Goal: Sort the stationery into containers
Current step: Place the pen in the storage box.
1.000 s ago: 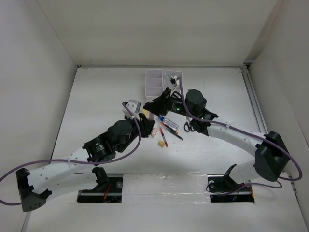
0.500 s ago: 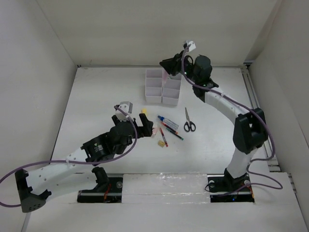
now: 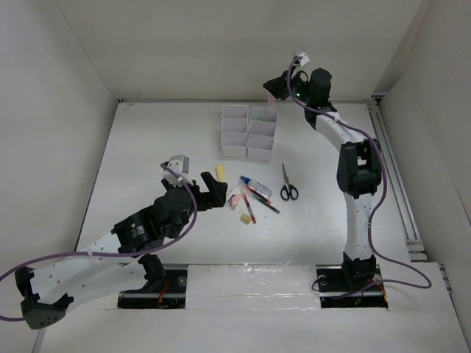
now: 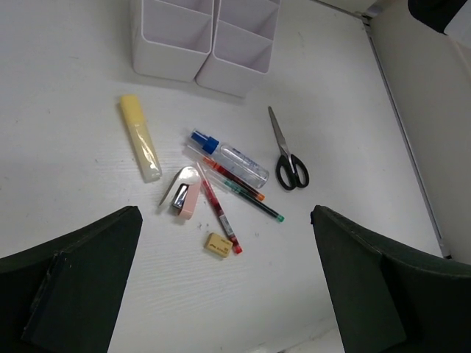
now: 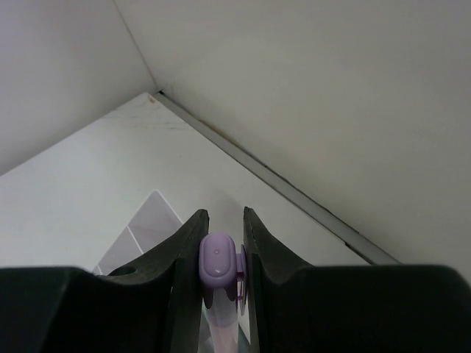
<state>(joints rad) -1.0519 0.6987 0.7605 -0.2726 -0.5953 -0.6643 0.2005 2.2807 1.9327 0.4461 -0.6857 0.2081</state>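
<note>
Top external view first: we've got the right gripper (image 3: 275,86) raised high at the back of the table (image 3: 147,147), near the far right corner of the white tray (image 3: 234,153), and it's pinching a purple highlighter (image 5: 218,256). In the right wrist view we see the cap end squeezed between the two black fingers (image 5: 188,250), with a bit of the tray's compartments showing down below on the left. We honestly can't tell if it hangs right over a compartment or just beside the tray.

The left gripper (image 3: 212,188) sits high over the table on the near left side of the loose pile, its fingers spread wide with nothing between them.

The left wrist view gives us the pile nicely:
- a yellow highlighter (image 4: 140,147) lying alone on the left, the closest piece to the tray
- a clear bottle (image 4: 229,157) with a blue cap, bunched up with a red pen (image 4: 218,207) and a dark pen (image 4: 246,194) that has a green tip
- a small pink and white stapler right beside the red pen
- a yellow eraser (image 4: 218,245) just beside the red pen's near end
- scissors (image 4: 288,158) with black handles, blades together, off to the right and apart from the rest

The tray compartments we can see into from this view look white inside
</note>
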